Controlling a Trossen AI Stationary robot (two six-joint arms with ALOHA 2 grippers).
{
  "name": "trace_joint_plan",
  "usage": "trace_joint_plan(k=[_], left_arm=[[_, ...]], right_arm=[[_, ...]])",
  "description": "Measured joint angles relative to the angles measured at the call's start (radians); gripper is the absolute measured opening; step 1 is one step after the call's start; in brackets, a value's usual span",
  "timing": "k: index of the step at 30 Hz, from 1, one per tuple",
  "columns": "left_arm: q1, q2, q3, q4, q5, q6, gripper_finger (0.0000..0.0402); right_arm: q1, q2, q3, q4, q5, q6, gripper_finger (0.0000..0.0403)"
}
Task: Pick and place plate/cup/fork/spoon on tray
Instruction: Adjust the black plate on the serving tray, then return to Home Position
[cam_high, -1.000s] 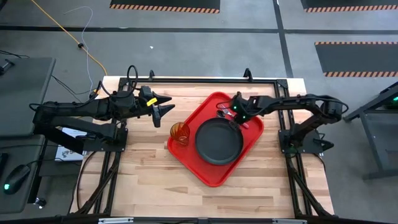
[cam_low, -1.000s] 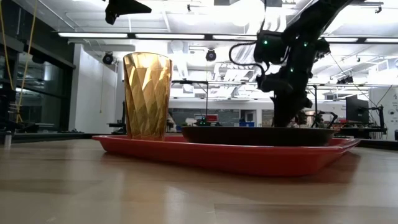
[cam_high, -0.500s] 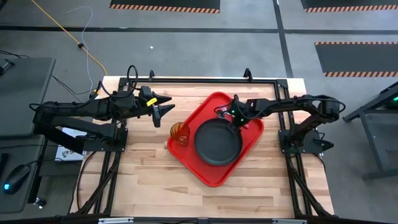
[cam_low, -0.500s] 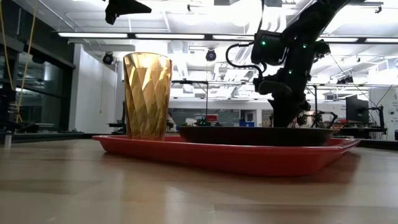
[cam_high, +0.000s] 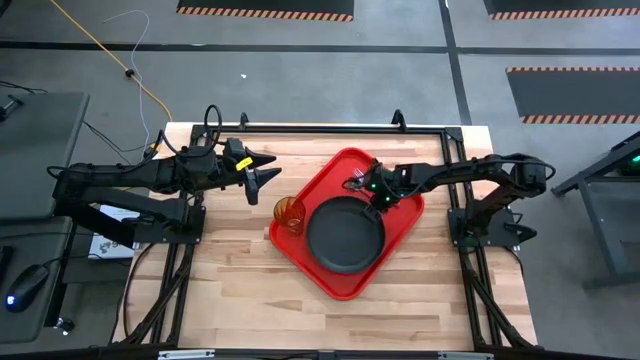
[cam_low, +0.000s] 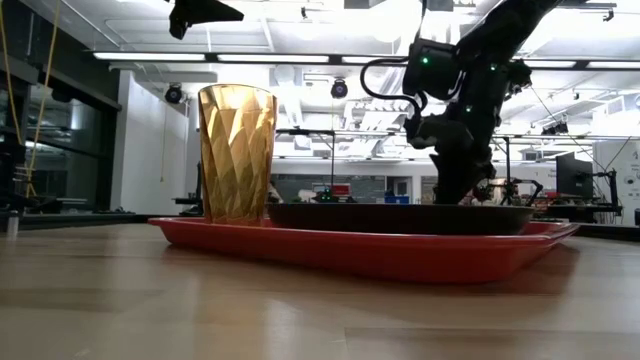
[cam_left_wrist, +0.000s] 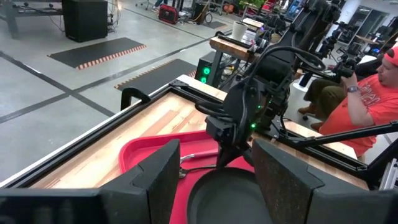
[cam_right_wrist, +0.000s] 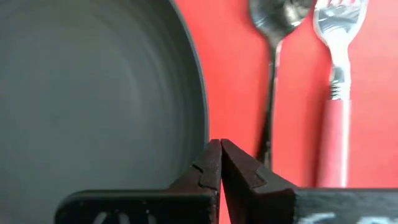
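Note:
The dark plate (cam_high: 345, 232) lies flat on the red tray (cam_high: 340, 285). The amber cup (cam_high: 290, 213) stands upright on the tray's left part. The spoon (cam_right_wrist: 273, 93) and the pink-handled fork (cam_right_wrist: 336, 118) lie side by side on the tray, beyond the plate's far right rim. My right gripper (cam_high: 381, 198) is shut, low over the tray at that rim, between the plate and the spoon. My left gripper (cam_high: 268, 170) is open and empty, raised above the table left of the tray. My right gripper meets the outer edge of the plate's far right rim (cam_right_wrist: 203, 134) with the side of its shut fingers (cam_right_wrist: 208, 165). The fingers come from above, slanting down from the table's right. The plate stays flat on the tray.
The tray lies slantwise on the wooden table, with bare wood (cam_high: 230, 290) at the near left and near right. A black frame rail (cam_high: 330, 130) runs along the far edge. A person in a red shirt (cam_left_wrist: 373, 93) sits beyond the table.
My right gripper, still shut, has gone toward the table's near left. The plate has slid a little along the tray the same way, closer to the cup. Cup, spoon and fork have stayed in place.

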Motion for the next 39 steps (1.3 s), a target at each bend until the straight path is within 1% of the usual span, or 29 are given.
trace_joint_plan(k=[6, 11, 14, 16, 20, 23, 29, 39], left_arm=[[0.000, 0.000, 0.000, 0.000, 0.000, 0.000, 0.0188], [0.000, 0.000, 0.000, 0.000, 0.000, 0.000, 0.0188], [0.000, 0.000, 0.000, 0.000, 0.000, 0.000, 0.0188], [0.000, 0.000, 0.000, 0.000, 0.000, 0.000, 0.0188], [0.000, 0.000, 0.000, 0.000, 0.000, 0.000, 0.0188], [0.000, 0.000, 0.000, -0.001, 0.000, 0.000, 0.0188], [0.000, 0.000, 0.000, -0.004, -0.009, -0.001, 0.0188], [0.000, 0.001, 0.000, -0.003, -0.027, -0.013, 0.0188]], right_arm=[[0.009, -0.021, 0.000, -0.040, -0.025, -0.040, 0.0000], [-0.017, -0.073, 0.000, -0.131, 0.004, -0.071, 0.0000], [-0.032, -0.082, -0.017, -0.135, -0.029, -0.092, 0.0000], [-0.041, -0.082, -0.055, -0.128, -0.050, -0.098, 0.0000], [-0.056, -0.093, -0.149, -0.058, -0.051, -0.045, 0.0000], [-0.055, -0.120, -0.186, 0.030, -0.052, -0.009, 0.0000], [-0.069, -0.143, -0.178, 0.110, 0.012, -0.001, 0.0000], [-0.169, -0.095, -0.175, 0.267, 0.021, -0.004, 0.0000]])
